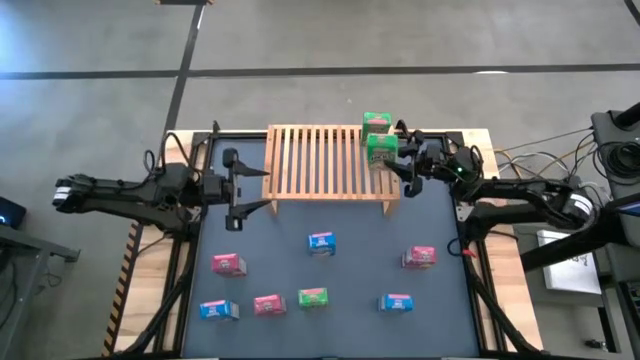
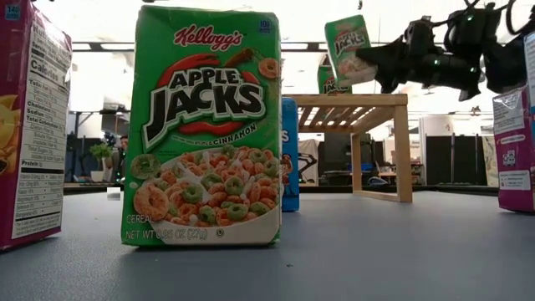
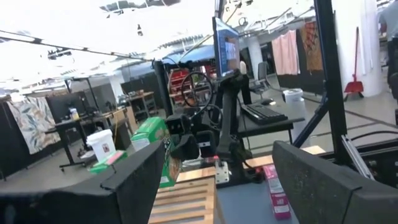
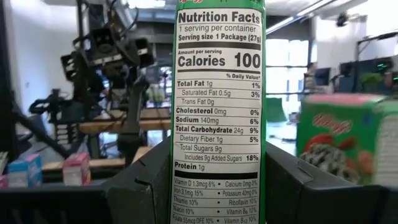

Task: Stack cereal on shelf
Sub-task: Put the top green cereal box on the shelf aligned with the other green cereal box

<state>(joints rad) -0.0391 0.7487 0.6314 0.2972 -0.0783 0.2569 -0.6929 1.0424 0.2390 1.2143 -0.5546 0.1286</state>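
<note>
The wooden slatted rack (image 1: 325,160) stands at the table's far middle. One green cereal box (image 1: 377,122) (image 2: 331,81) stands on the rack's far right corner. My right gripper (image 1: 394,158) (image 2: 369,62) is shut on a second green box (image 1: 381,150) (image 2: 349,46) above the rack's right end. A third green box (image 1: 313,297) (image 2: 202,125) stands on the table near the front. My left gripper (image 1: 255,190) (image 3: 217,186) is open, level with the rack's left end and touching nothing. My right gripper pinches the second green box between its two fingers, which lie on the two broad faces beside the narrow nutrition panel (image 4: 217,155). The fingers (image 4: 146,180) come level from the table's right side. The box is lifted clear of the rack and leans slightly.
On the dark table in front of the rack stand pink boxes (image 1: 229,263) (image 1: 268,305) (image 1: 419,257) and blue boxes (image 1: 321,242) (image 1: 218,310) (image 1: 396,302). Most of the rack's slats left of the green boxes are bare. Cables lie past the table's right edge.
</note>
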